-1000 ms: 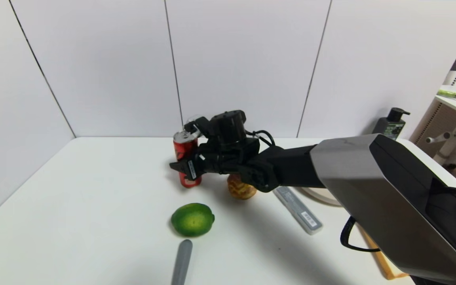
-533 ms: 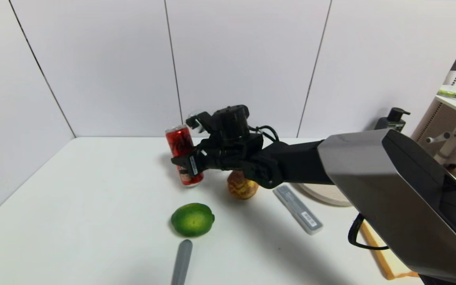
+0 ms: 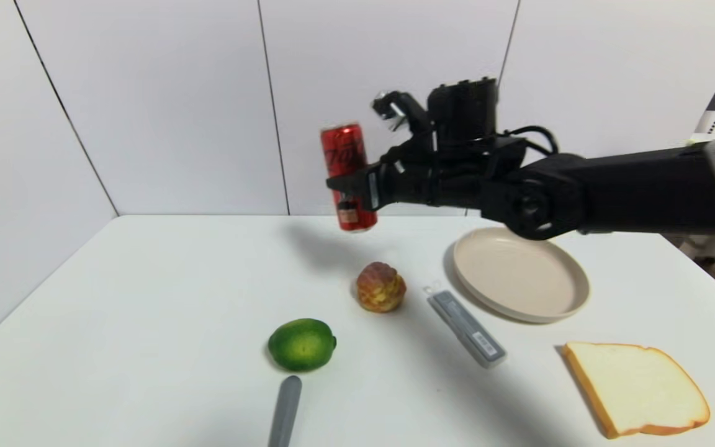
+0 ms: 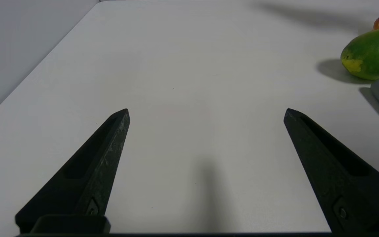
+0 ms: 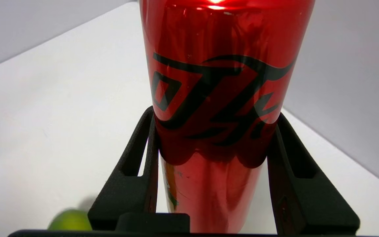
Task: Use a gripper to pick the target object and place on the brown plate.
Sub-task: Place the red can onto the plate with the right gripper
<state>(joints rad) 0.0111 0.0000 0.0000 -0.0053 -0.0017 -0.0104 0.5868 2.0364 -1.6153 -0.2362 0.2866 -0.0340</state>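
My right gripper (image 3: 357,186) is shut on the tall red drink can (image 3: 346,175) and holds it in the air above the back of the table, left of the beige-tan plate (image 3: 519,273). In the right wrist view the can (image 5: 215,98) fills the gap between the two black fingers (image 5: 137,171), which press on its sides. The plate lies on the table to the right, with nothing on it. My left gripper (image 4: 206,115) is open and empty low over the table's near left part.
A golden-brown cream puff (image 3: 381,287) sits below the can. A green lime (image 3: 301,343) lies nearer me, also in the left wrist view (image 4: 372,54). A grey bar (image 3: 466,328), a grey rod (image 3: 285,410) and a bread slice (image 3: 637,388) lie on the table.
My right gripper has lifted the red can off the table and carried it up and to the right, toward the plate. The arm no longer hides the plate and bread.
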